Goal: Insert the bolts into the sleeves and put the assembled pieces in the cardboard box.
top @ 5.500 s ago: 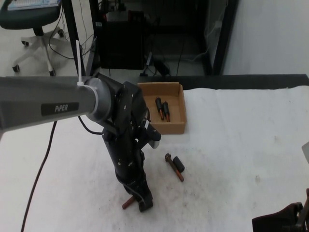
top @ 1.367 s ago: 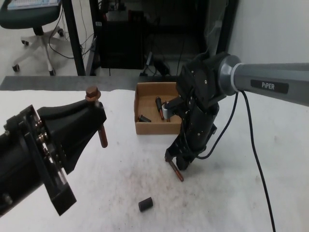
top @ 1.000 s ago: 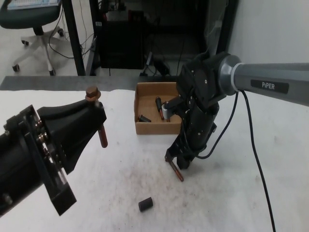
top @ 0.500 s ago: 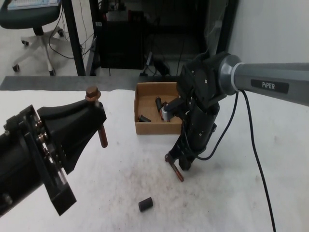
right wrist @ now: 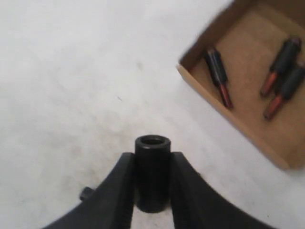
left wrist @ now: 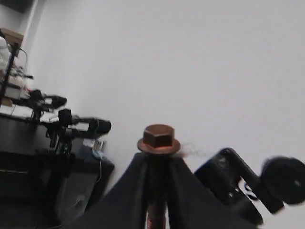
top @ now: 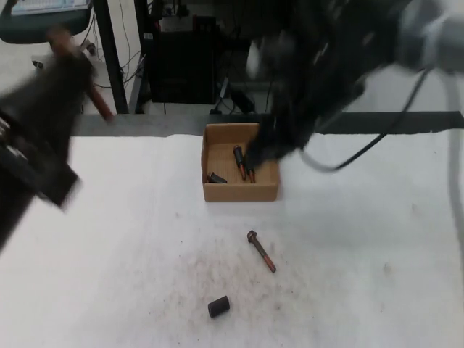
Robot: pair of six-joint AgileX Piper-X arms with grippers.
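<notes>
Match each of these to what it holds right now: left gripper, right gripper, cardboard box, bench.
Column one:
1. left gripper
2. right gripper
3. cardboard box
4. bench

Column two:
A. three assembled pieces
B. a black sleeve, open end showing
C. a copper bolt, hex head sticking out past the fingers
D. one loose bolt and one loose sleeve, lying apart

Pairs: 1-C, 2-B, 3-A, 4-D
</notes>
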